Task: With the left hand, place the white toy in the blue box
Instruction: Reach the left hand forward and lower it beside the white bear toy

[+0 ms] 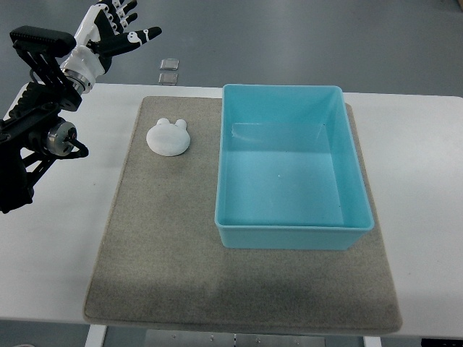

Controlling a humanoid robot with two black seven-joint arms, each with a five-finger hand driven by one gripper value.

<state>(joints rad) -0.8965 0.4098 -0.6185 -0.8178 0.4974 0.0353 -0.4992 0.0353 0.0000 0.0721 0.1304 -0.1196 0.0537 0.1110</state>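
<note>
Top view shows the toy [168, 137] lying flat on the grey mat [166, 253], just left of the box [293, 235] and apart from it. The box sits on the same mat and holds nothing. The left robot hand [116, 25] hangs raised at the upper left, beyond the table's [419, 188] far edge, fingers spread and holding nothing, well apart from the toy. No right arm shows.

The toy looks like a small, rounded, low-lying piece with two short ears at its far side. It is probably light and fairly stiff, with a smooth surface that could slip. Being so flat, it likely suits a pinch across its rounded sides, fingers coming down to the mat on either flank.
</note>
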